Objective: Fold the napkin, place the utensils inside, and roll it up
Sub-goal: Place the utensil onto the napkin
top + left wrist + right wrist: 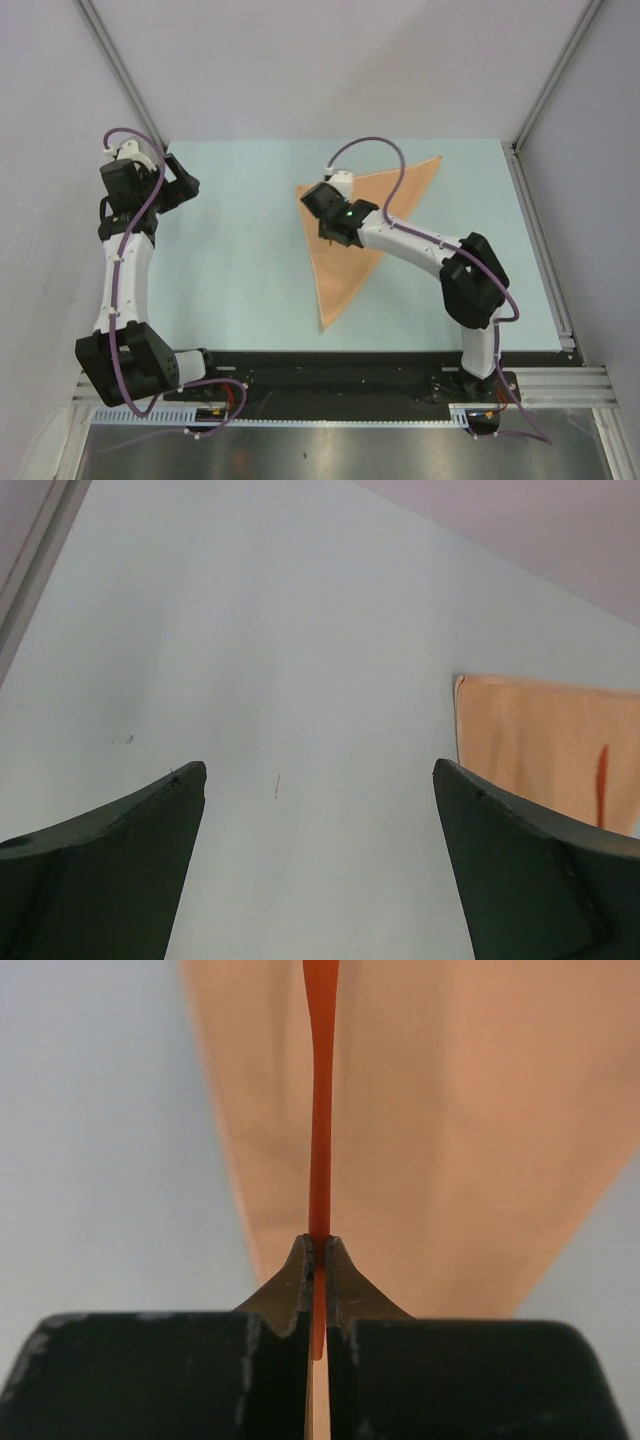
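The peach-orange napkin (352,238) lies folded into a triangle on the pale blue table, its long point toward the near edge. It also shows in the right wrist view (460,1130) and the left wrist view (540,745). My right gripper (329,236) hovers over the napkin's left part. In the right wrist view this gripper (320,1247) is shut on the slim handle of the orange-red utensil (320,1110), which points away over the cloth. The utensil shows as a thin streak in the left wrist view (602,780). My left gripper (187,186) is open and empty at the far left; its fingers (130,860) frame bare table.
The pale blue table (230,270) is bounded by grey walls and metal rails at the back left (120,70) and along the right side (540,240). The arms' black base bar (340,375) runs along the near edge.
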